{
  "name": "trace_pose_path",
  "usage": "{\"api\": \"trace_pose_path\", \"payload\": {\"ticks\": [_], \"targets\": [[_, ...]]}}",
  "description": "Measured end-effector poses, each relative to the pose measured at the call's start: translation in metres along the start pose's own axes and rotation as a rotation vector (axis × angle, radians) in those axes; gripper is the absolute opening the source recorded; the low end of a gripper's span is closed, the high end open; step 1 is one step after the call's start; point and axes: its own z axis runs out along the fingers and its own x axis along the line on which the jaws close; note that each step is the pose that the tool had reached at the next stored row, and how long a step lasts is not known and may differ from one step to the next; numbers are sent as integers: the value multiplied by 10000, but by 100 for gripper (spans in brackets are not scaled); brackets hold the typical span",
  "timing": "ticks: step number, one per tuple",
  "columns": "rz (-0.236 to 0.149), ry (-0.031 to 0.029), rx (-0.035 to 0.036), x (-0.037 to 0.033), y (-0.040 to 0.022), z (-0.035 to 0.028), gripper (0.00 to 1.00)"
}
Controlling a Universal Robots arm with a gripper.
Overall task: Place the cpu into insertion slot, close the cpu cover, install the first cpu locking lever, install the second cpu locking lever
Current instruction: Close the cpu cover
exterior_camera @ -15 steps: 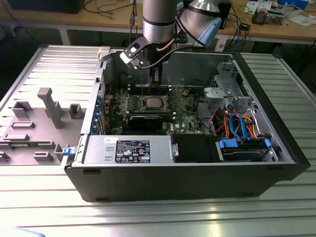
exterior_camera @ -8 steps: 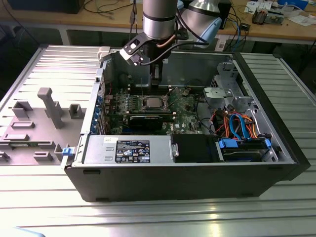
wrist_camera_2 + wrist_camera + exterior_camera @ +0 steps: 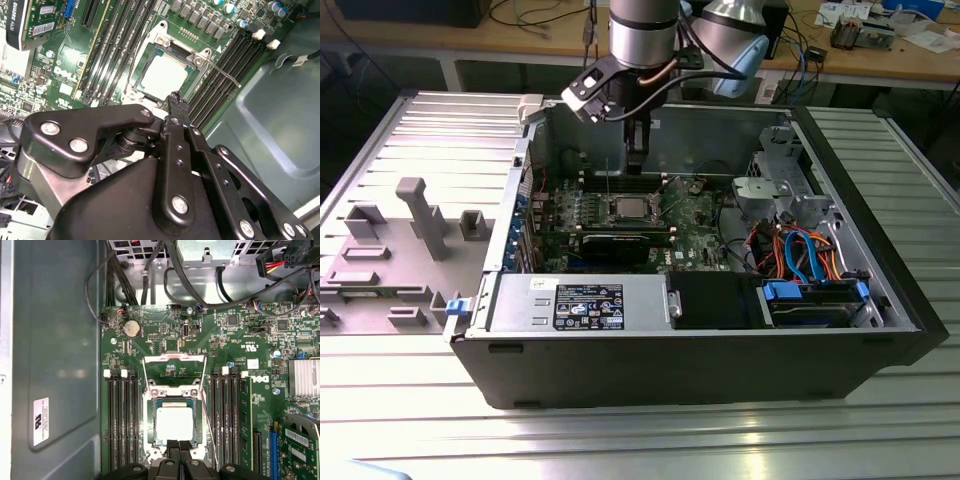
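Observation:
The cpu (image 3: pixel 175 423), a pale silver square, lies in the insertion slot (image 3: pixel 148 437) on the green board; the exterior view has it (image 3: pixel 626 208) mid-board. The cpu cover (image 3: pixel 175 394) stands open beside it, its window clear of the chip (image 3: pixel 162 75). Two thin wire locking levers stand unlatched: one (image 3: pixel 210 425) runs along the socket's side, the other (image 3: pixel 145 375) angles off opposite, and one (image 3: pixel 222 70) juts over the memory slots. My gripper (image 3: pixel 178 447) hangs just above the socket's edge, black fingers pressed together, shut and holding nothing (image 3: pixel 175 100) (image 3: pixel 636 160).
Long black memory slots (image 3: pixel 122 425) flank the socket on both sides. Cables (image 3: pixel 150 270) and a drive cage (image 3: pixel 785 180) crowd one end of the open computer case (image 3: pixel 720 370). A black expansion card (image 3: pixel 620 243) lies beside the socket. Grey fixtures (image 3: pixel 420 215) stand on the table at the exterior view's left.

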Motion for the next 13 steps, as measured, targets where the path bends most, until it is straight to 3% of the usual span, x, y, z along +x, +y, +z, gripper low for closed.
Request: {"api": "trace_pose_path", "payload": {"ticks": [8, 13], "targets": [[-2, 0, 1, 0, 7, -16, 11], [0, 0, 0, 1, 46, -15, 11]]}}
